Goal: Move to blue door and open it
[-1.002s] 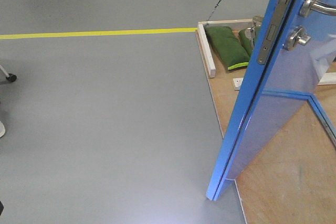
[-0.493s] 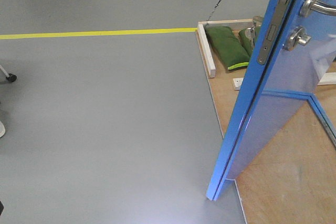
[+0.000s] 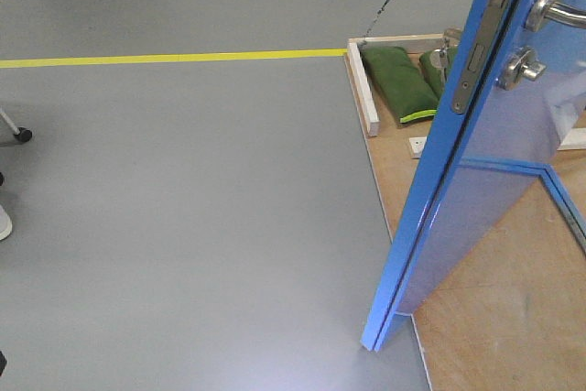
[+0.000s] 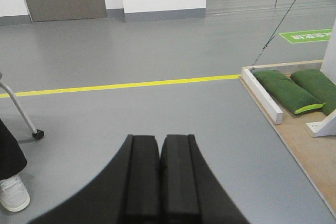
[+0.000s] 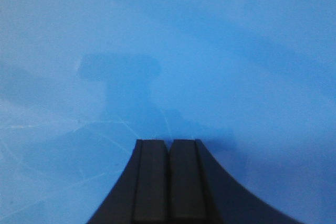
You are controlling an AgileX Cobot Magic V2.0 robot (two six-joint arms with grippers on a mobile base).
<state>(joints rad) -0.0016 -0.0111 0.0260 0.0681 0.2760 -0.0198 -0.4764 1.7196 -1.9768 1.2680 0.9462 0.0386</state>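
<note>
The blue door (image 3: 476,199) stands ajar at the right of the front view, its edge toward me. Its silver lever handle (image 3: 556,2), round thumb-turn lock (image 3: 519,66) and metal latch plate (image 3: 478,43) show near the top. My right gripper (image 5: 169,142) is shut and empty, its tips close to or against the door's glossy blue face (image 5: 168,51), which fills the right wrist view; its shadow falls on the panel. My left gripper (image 4: 159,139) is shut and empty, held over the grey floor to the left of the door. Neither gripper shows in the front view.
The door stands on a plywood base (image 3: 494,318) with a white wooden rail (image 3: 359,89) and green sandbags (image 3: 396,82). A yellow floor line (image 3: 165,58) runs across. A chair caster (image 4: 37,134) and a person's white shoe (image 4: 13,192) are at the left.
The door's edge has shifted slightly to the right in the front view. Both grippers stay shut.
</note>
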